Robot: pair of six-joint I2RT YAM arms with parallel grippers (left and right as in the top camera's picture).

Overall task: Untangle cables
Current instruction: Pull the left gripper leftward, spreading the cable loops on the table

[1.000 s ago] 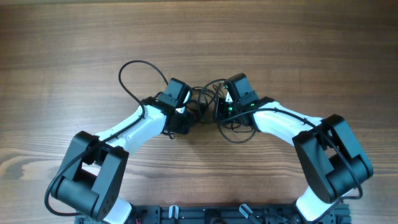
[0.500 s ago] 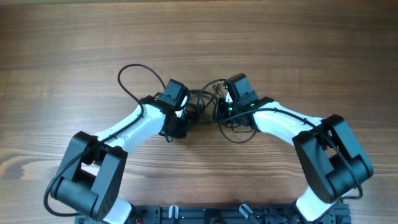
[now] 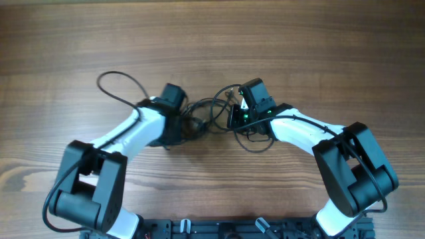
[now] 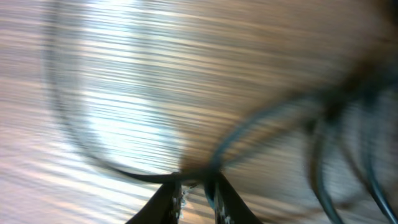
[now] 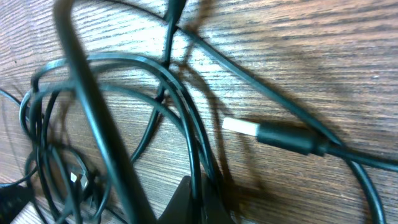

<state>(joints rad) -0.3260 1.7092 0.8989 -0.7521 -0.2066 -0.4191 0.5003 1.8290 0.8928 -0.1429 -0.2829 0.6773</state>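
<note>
A tangle of black cables lies on the wooden table between my two arms. One loop trails out to the left. My left gripper is closing on a black cable; its wrist view is motion-blurred. My right gripper is shut on a strand of the black cable at the tangle's right side. A round plug with a pale tip lies on the wood just right of that strand. Another loop hangs below the right gripper.
The wooden table extends around the tangle. The arm bases and a black rail sit at the front edge.
My left gripper has pulled left with its cable, dragging the left loop farther left and stretching the tangle. The right arm has stayed in place.
</note>
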